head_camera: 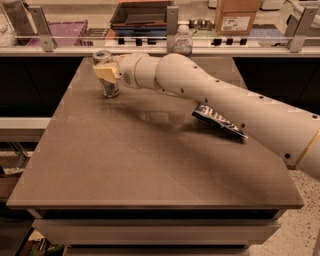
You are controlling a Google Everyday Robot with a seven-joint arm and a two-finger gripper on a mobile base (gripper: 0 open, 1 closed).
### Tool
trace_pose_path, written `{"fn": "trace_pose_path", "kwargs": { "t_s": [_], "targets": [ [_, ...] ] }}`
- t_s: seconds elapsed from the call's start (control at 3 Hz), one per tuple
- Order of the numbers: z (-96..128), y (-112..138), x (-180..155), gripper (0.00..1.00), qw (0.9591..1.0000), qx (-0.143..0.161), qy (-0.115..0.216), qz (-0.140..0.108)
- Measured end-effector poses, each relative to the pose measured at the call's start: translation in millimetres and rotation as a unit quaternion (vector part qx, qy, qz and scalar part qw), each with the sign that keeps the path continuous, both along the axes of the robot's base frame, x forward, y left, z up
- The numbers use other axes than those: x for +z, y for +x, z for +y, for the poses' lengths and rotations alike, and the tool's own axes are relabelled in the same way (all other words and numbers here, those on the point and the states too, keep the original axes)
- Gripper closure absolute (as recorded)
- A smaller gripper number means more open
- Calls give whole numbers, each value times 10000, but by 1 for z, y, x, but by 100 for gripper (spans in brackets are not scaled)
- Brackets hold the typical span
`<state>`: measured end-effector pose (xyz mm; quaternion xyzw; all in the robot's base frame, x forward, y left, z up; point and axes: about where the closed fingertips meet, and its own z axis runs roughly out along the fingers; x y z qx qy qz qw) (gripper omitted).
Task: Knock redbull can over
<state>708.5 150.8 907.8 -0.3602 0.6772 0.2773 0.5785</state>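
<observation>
The redbull can (pixel 107 86) stands upright near the far left of the brown table (pixel 150 165); it is slim and silver-grey with a shiny top rim. My gripper (pixel 106 72) with its cream-coloured fingers sits right against the can's upper part and covers its middle. The white arm (pixel 225 105) reaches in from the right across the table.
A dark blue snack packet (pixel 218 120) lies flat on the table under the arm. A clear water bottle (pixel 182 41) stands at the table's far edge. Behind a rail are a purple bin (pixel 65 27), a dark tray (pixel 142 14) and a cardboard box (pixel 238 15).
</observation>
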Motion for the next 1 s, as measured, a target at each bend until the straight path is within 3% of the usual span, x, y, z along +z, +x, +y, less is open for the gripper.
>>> {"fn": "trace_pose_path", "kwargs": {
  "t_s": [0.33, 0.67, 1.0],
  "targets": [
    [2, -1, 0, 100, 10000, 14, 0, 2],
    [-3, 0, 7, 100, 9999, -3, -120, 20],
    [-10, -4, 21, 100, 9989, -53, -461, 115]
  ]
}}
